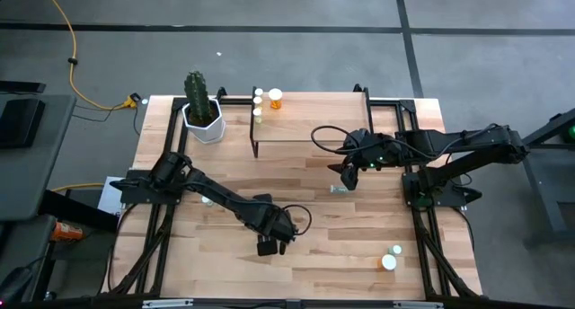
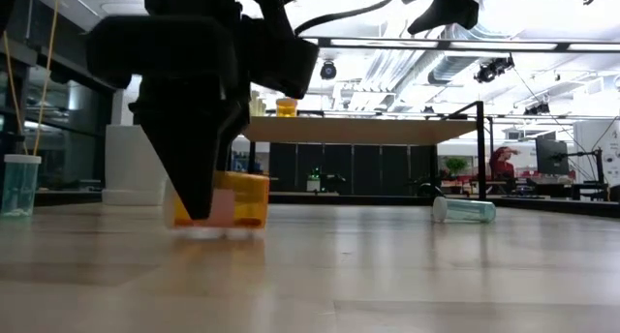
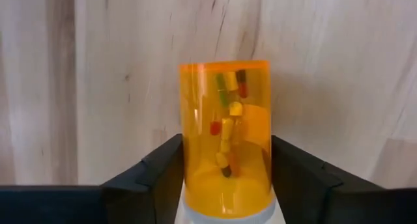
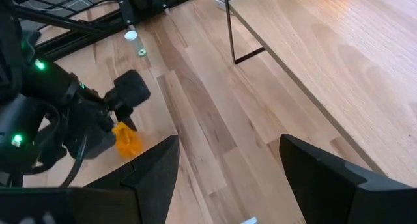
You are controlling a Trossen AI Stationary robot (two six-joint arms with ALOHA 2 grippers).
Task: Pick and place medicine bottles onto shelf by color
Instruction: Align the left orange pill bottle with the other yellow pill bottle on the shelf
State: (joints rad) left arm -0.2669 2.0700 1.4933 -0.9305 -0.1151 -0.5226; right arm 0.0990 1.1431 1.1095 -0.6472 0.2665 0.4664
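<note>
A wooden table (image 1: 359,255) is seen from above, with a robot arm at each side. At the far left a cactus (image 1: 198,98) stands in a white pot. Nearer, the left gripper (image 1: 269,246) is down at the tabletop, its two fingers (image 3: 153,175) standing on either side of an orange bottle (image 3: 226,136) that lies on its side with pills inside; whether they press it cannot be told. At the far middle stands the shelf (image 1: 310,125), with a few small bottles (image 1: 259,102) and an orange one (image 1: 275,98) along its left end. In front of the shelf's right end, the right gripper (image 1: 349,176) hovers with fingers (image 4: 153,165) apart and empty, above a pale green bottle (image 2: 463,209) lying on its side. Near right, two white-capped bottles (image 1: 392,258) stand together.
</note>
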